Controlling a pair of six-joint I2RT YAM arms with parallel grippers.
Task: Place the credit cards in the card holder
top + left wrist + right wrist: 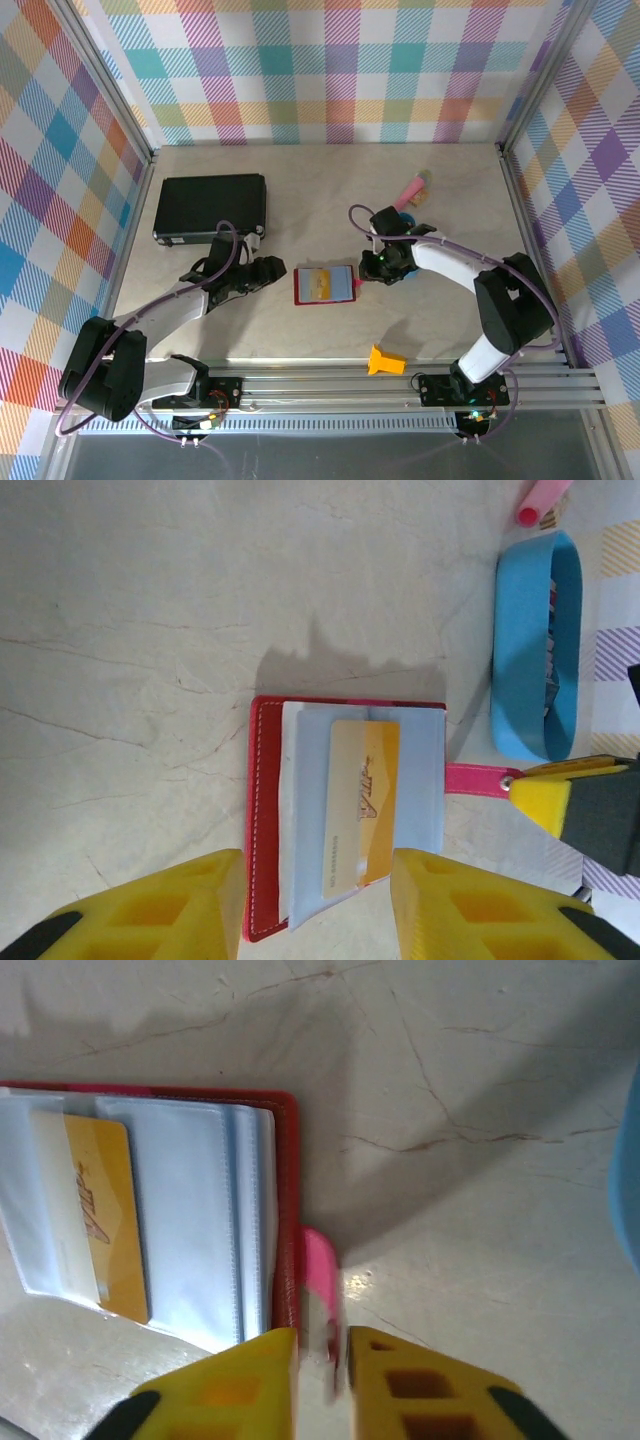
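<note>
The card holder (325,285) (270,820) (285,1210) lies open on the table, dark red with grey-blue pockets. A gold credit card (322,287) (362,805) (100,1220) sits in one pocket, its end sticking out. My left gripper (270,272) (315,905) is open just left of the holder, its yellow fingers (150,915) either side of the near edge. My right gripper (365,270) (322,1370) stands at the pink closing tab (475,777) (320,1260). Its jaws are a narrow gap apart with the blurred tab between them. More card edges (552,665) show inside the blue tray (535,645).
A large black flat case (210,207) lies at the back left. A pink cylinder (410,188) (540,500) lies behind the blue tray (404,218). An orange block (385,360) sits at the front rail. Metal frame posts bound both sides.
</note>
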